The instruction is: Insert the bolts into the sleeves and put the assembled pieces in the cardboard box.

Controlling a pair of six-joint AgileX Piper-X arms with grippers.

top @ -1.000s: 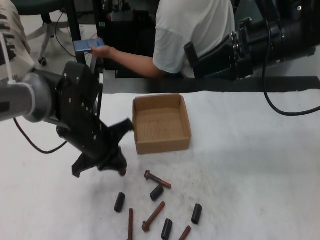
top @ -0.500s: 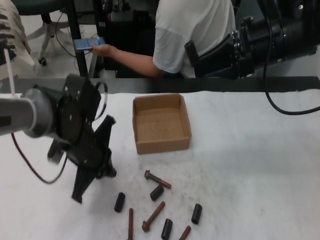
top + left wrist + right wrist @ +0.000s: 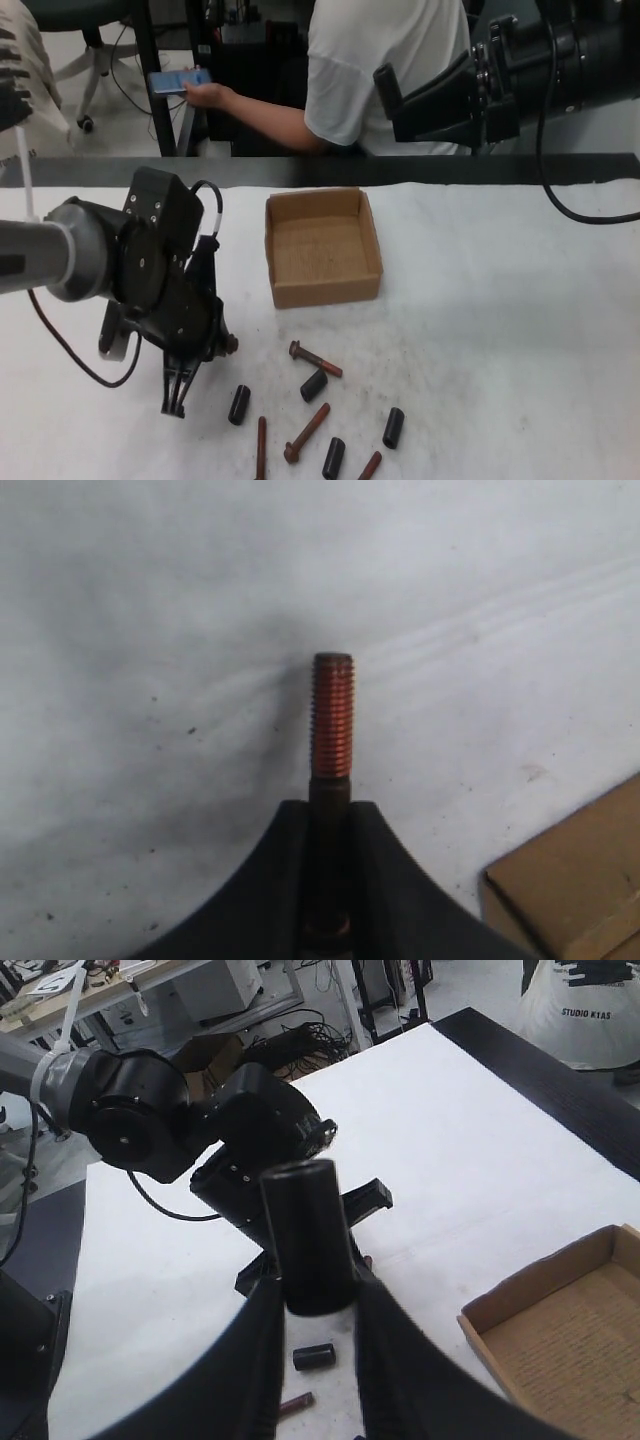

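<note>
The left gripper is clamped on a rusty bolt, its orange threaded end jutting up at frame centre. The right gripper pinches a matte black sleeve, also mid-frame. The step in hand looks like picking up the bolt, and the next move calls for aligning thread with bore. The cardboard box sits at centre, above loose bolts.

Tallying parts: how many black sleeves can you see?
5. Four sleeves lie loose on the bench; one sleeve is gripped in the right hand. Others may lie past the near edge.
</note>
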